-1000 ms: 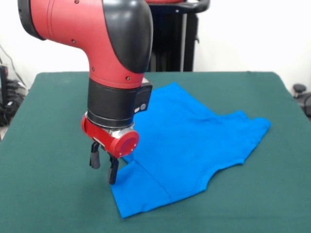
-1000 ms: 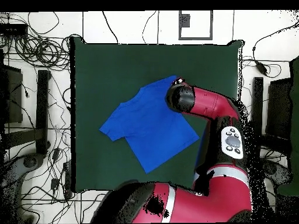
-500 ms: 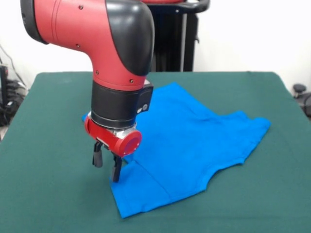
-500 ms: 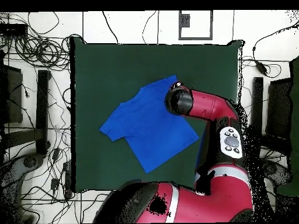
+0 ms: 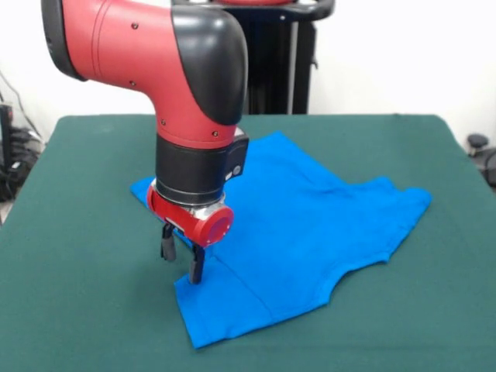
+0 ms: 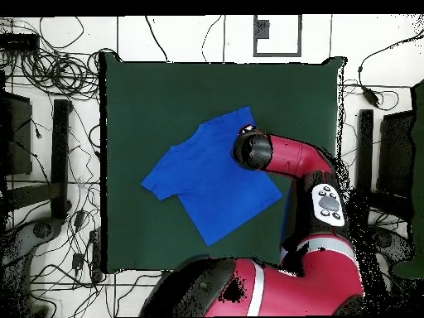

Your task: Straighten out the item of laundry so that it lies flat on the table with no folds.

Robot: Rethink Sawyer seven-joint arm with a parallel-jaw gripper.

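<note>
A red and black arm points straight down, its end effector (image 5: pixel 182 258) spread, fingertips at the edge of a bright blue T-shirt (image 5: pixel 310 232) lying mostly flat at the middle of the dark green bench (image 5: pixel 70 310). Cables (image 6: pixel 50 74) litter the white floor around the bench.

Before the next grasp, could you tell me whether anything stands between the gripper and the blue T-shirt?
Nothing visible does. The gripper hangs open at the edge of the blue T-shirt, with the shirt on only one side of it.
</note>
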